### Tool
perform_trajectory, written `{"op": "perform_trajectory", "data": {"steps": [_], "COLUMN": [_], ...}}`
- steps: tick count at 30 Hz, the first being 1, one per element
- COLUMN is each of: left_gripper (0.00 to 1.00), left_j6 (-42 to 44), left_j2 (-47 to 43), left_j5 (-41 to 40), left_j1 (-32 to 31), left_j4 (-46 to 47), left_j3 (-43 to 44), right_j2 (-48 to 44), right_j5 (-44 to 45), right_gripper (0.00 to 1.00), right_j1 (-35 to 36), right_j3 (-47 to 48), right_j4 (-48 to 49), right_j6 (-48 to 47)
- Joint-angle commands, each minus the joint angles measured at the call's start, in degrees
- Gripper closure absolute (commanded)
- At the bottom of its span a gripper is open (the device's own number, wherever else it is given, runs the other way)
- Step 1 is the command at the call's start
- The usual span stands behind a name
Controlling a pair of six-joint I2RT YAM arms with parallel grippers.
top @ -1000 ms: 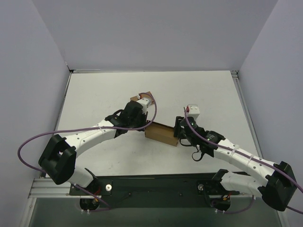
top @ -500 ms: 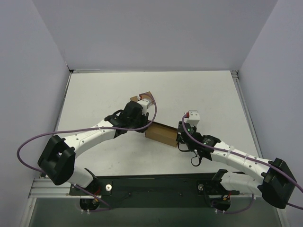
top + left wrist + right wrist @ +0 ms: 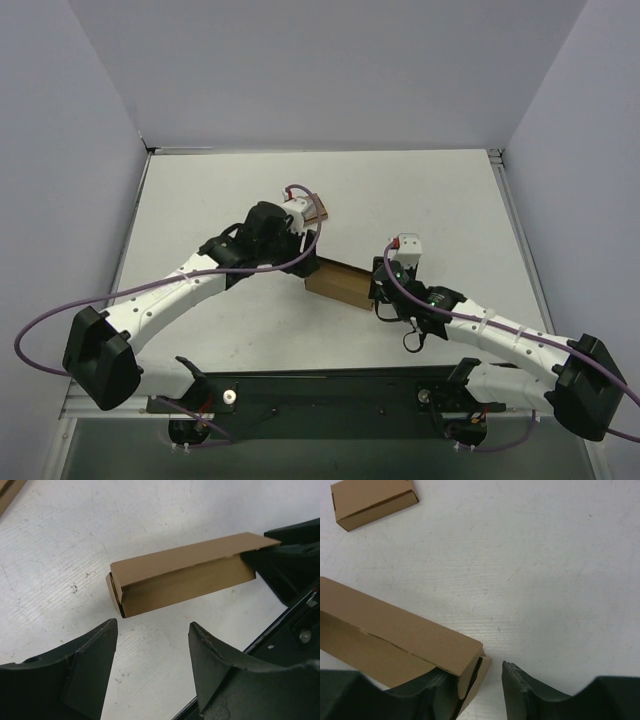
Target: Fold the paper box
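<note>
The paper box (image 3: 337,281) sits just past the left gripper (image 3: 152,626), jaws apart. Right gripper (image 3: 472,677), also spread, straddles the box's other end.

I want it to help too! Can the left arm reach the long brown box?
Probably yes: the left gripper is open, and only bare table lies between its fingers and the paper box's near end.
</note>
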Motion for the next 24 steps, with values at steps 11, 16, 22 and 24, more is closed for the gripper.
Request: {"op": "perform_trajectory", "data": {"steps": [11,16,22,24], "left_gripper": [0.31,0.30,0.30,0.31], "left_j6": [-10.25,-10.78,-10.69,-10.52], "left_j2": [2.68,6.46,7.43,7.95], "left_j5": [7.89,7.98,5.79,5.52], "left_j1": [7.84,7.92,8.01,8.01], "left_j4": [10.34,13.16,15.35,15.71], "left_j3": [4.74,4.30,3.86,3.86], "right_j2": [-12.05,-13.29,-9.43,-7.58], "right_j5": [3.33,3.78,-4.30,-5.36], "right_gripper": [0.32,0.32,0.37,0.37], "right_j1": [2.40,1.44,-3.83,-6.02], "right_j3": [0.84,3.47,7.35,7.44], "right_j4": [-8.15,-8.24,-5.18,-4.12], "right_j6": [0.71,1.06,2.82,3.25]}}
